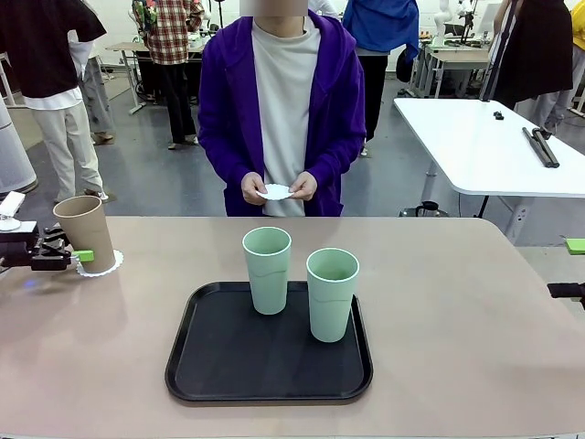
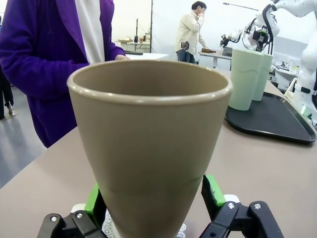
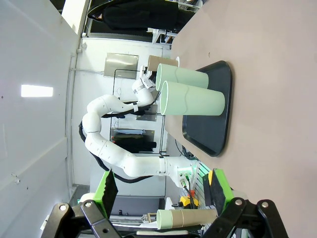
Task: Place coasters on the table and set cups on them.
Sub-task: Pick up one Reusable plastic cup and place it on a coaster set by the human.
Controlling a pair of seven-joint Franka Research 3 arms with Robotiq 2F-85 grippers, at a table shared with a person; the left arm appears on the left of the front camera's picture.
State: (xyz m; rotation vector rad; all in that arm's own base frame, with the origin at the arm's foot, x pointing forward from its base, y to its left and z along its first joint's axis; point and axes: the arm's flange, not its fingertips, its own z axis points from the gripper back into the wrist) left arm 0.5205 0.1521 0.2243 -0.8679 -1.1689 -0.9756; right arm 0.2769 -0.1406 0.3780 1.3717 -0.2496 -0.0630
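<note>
A tan-brown cup (image 1: 85, 230) stands upright on a lacy white coaster (image 1: 107, 265) at the far left of the beige table (image 1: 457, 320). My left gripper (image 1: 80, 252) is open, its green pads (image 2: 213, 191) on either side of the cup's (image 2: 148, 148) lower part; bits of the coaster (image 2: 110, 225) show beneath. Two mint green cups (image 1: 267, 268) (image 1: 332, 293) stand on the black tray (image 1: 201, 366). The person across the table holds another coaster (image 1: 274, 192) in both hands. At the right table edge my right gripper (image 1: 572, 268) (image 3: 162, 198) is open with nothing in it.
The tray sits mid-table near my side. A white table (image 1: 484, 137) stands behind on the right. Other people stand in the background. Bare tabletop lies right of the tray and between the tray and the tan cup.
</note>
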